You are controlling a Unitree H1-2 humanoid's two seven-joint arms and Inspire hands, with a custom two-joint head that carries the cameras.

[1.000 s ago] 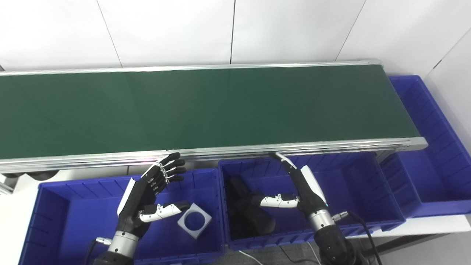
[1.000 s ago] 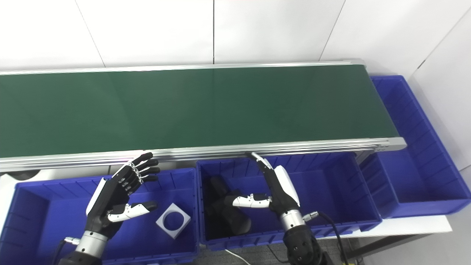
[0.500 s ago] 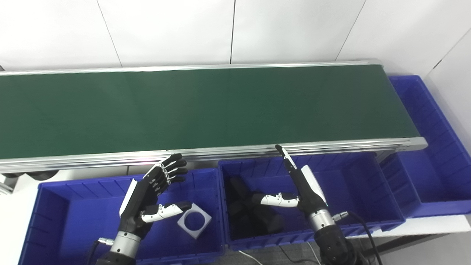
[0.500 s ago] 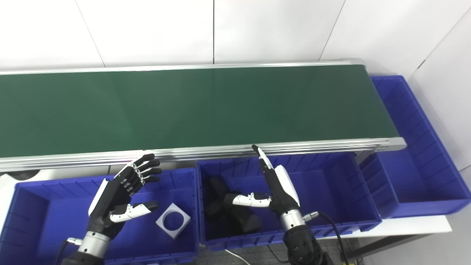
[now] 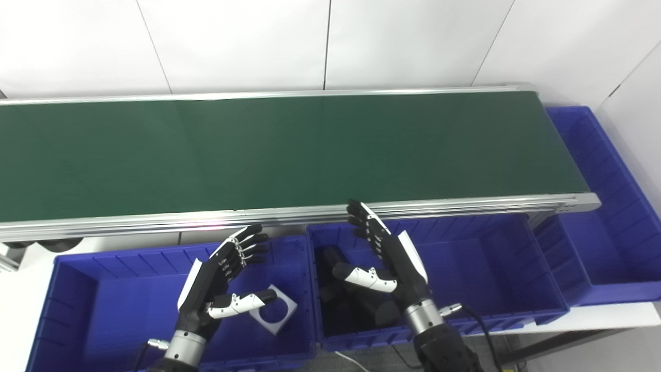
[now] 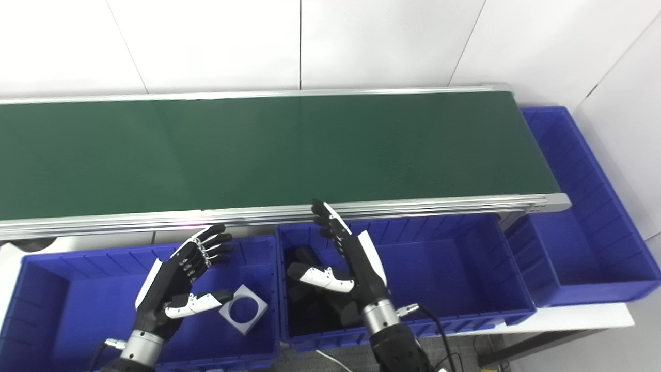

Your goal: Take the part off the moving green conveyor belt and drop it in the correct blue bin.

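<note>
The green belt (image 5: 289, 150) ran all the way across, and nothing sat on it. So there was no part to grab yet.

On the left, the left blue bin (image 5: 77, 310) sat just under the near edge of the belt, probably so a part could be dropped straight in. A white square part with a round hole (image 5: 273, 310) lay on its floor. The left hand (image 5: 219, 289) hung over that bin with its fingers spread apart and nothing in it. It looked like it was waiting.

In the middle, the middle blue bin (image 5: 490, 268) held some black parts (image 5: 356, 305) in its left side. They were dark and hard to tell apart. The right hand (image 5: 384, 258) was above them, fingers apart, holding nothing. Its fingertips pointed toward the belt's silver rail (image 5: 465, 202), maybe to be ready for the next part.

On the right, another blue bin (image 5: 609, 248) sat at the end of the belt, likely to catch parts nobody picked.
</note>
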